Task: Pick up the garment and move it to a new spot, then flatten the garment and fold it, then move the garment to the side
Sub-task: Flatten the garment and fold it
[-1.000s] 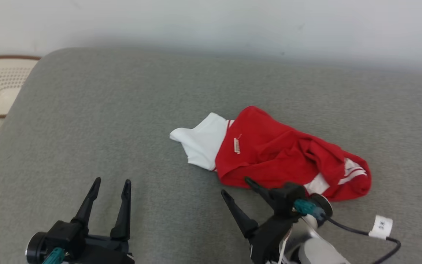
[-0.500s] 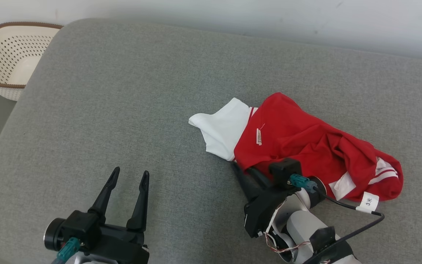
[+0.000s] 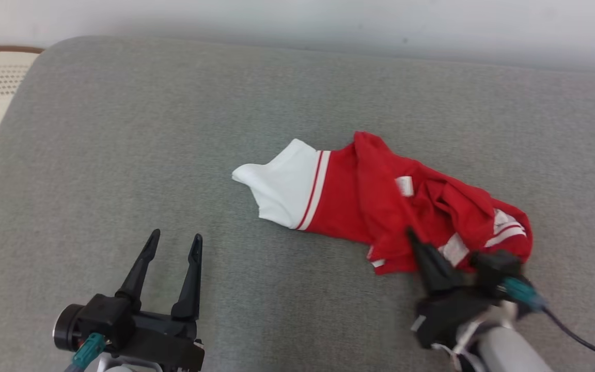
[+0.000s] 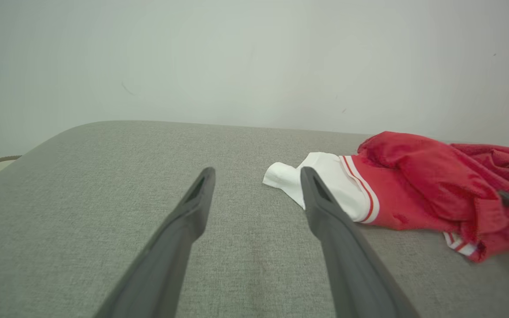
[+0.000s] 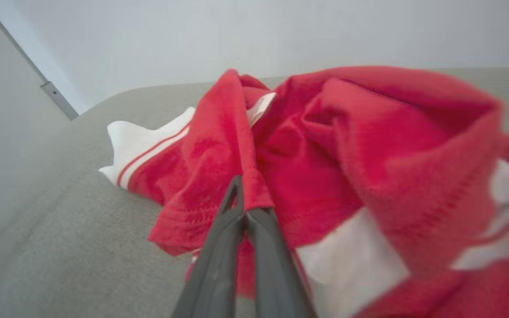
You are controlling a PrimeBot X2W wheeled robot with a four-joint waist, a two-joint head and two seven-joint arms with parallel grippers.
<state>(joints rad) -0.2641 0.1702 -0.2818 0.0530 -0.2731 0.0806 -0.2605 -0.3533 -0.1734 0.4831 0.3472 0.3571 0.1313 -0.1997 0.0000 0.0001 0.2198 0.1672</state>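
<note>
Red-and-white garment lies crumpled right of the middle of the grey cushion. The right hand is pressed together on one thin red fold at its near edge. The left hand stands spread and empty, well apart, near the front edge. So slight a pinch may slip on lifting, or raise one layer while the rest drags and twists.
</note>
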